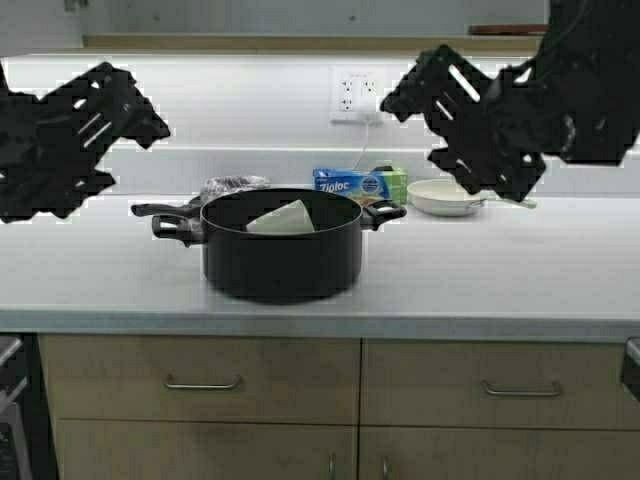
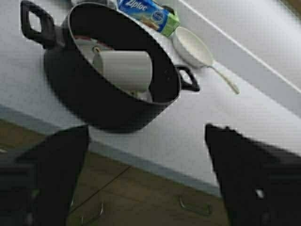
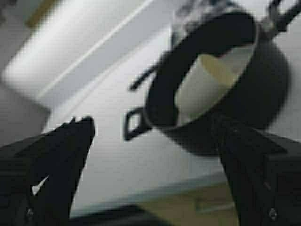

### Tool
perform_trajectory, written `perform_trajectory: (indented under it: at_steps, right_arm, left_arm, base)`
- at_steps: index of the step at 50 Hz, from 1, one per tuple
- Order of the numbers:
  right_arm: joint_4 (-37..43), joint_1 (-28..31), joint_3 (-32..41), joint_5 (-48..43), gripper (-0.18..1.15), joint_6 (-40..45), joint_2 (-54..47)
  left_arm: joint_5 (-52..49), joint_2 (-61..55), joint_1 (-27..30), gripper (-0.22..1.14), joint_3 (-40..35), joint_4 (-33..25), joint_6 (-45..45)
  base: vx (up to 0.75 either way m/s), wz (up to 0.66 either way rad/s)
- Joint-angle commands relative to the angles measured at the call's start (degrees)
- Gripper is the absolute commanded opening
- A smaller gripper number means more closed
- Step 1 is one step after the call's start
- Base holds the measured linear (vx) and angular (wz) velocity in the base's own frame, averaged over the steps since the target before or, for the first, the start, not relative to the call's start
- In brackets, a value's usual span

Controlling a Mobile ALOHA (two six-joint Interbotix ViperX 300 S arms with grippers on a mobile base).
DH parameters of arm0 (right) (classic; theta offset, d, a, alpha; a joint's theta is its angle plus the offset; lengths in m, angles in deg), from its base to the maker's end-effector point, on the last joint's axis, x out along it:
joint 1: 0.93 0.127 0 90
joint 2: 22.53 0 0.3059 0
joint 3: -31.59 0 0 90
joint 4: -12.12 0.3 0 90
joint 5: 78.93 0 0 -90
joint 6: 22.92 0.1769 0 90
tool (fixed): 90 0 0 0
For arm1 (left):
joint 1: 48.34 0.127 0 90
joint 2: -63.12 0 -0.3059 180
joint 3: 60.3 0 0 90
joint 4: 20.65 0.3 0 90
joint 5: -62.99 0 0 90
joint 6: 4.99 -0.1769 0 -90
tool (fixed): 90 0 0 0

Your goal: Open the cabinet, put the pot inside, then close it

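Note:
The large black pot (image 1: pixel 282 255) stands on the grey countertop (image 1: pixel 500 270) near its front edge, with a white cup (image 1: pixel 283 218) lying inside it. My left gripper (image 1: pixel 132 152) hangs open in the air above and to the left of the pot. My right gripper (image 1: pixel 410 128) hangs open above and to its right. Both wrist views look down between spread fingers at the pot (image 2: pixel 94 94) (image 3: pixel 263 80); the left gripper (image 2: pixel 146 129) and the right gripper (image 3: pixel 153 120) hold nothing. A tan wooden edge (image 1: pixel 300 43) runs along the top of the high view; the lower cabinet's doors are partly in view.
Behind the pot lie a blue Ziploc box (image 1: pixel 350 185), a shallow white pan (image 1: pixel 445 196) and a long-handled black pan with cloth (image 1: pixel 235 186). A wall outlet (image 1: pixel 352 95) sits on the backsplash. Tan drawers (image 1: pixel 200 382) with bar handles lie below the counter.

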Motion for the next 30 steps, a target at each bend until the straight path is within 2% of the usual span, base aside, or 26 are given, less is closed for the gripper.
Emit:
perform_trajectory:
  at_steps: [1, 5, 10, 15, 21, 30]
  right_arm:
    - [-4.6, -4.2, 1.5, -6.3, 1.04, 6.4, -5.9]
    - [-8.2, -6.7, 1.6, -8.4, 1.04, 10.5, -8.8]
    - [-9.8, -8.3, 2.3, -9.9, 1.04, 10.6, -11.6]
    - [-9.9, -9.7, 3.4, -11.3, 1.04, 11.0, -15.0]
    - [-10.0, -10.6, 4.5, -15.1, 1.04, 12.2, -18.9]
    - [-9.6, -11.2, 4.8, -19.3, 1.04, 16.0, -24.0]
  left_arm:
    - [6.9, -12.8, 0.0, 1.03, -4.0, 1.5, 4.2]
    - [14.9, -22.7, 0.2, 1.03, -6.0, 1.1, 11.7]
    - [23.7, -33.1, 2.1, 1.03, -9.1, 0.9, 24.0]
    - [26.9, -40.6, 3.3, 1.03, -14.2, 1.1, 32.6]
    - [26.8, -42.9, 3.3, 1.03, -17.3, 0.9, 34.3]
    - [26.8, -39.6, 4.9, 1.03, -15.9, -1.0, 33.7]
  base:
    - [0.0, 0.0]
    - [0.0, 0.0]
    - [0.02, 0.01]
    - [0.05, 0.03]
    - [0.08, 0.08]
    - [0.11, 0.11]
